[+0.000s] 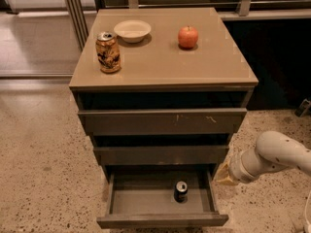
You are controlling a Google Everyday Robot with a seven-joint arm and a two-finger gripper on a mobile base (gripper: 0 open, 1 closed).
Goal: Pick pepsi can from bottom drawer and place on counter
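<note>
Down in the bottom drawer (163,220), I've got the pepsi can (181,191) in sight. It stands upright on the drawer floor, silver top up, right of centre and closer to the front panel than to the back. The drawer stands open, sticking out past the two drawers above it. The middle drawer (163,155) and the top drawer (163,122) are both only slightly out.

The gripper (223,174) hangs outside the cabinet, just off the right wall of the bottom drawer and a little above its rim. Its tan tip points left toward the drawer. It's near the pepsi can but not touching it, with the drawer wall between them. Whether the jaws are apart or together, I can't tell from here. The white arm (277,154) comes in from the right edge, over the speckled floor (43,154).

Up on the counter (194,62) there's a gold-brown patterned can (108,52) upright near the left edge. A shallow cream bowl (132,31) sits just behind it, and a red apple (188,37) is off to the right of the bowl.
</note>
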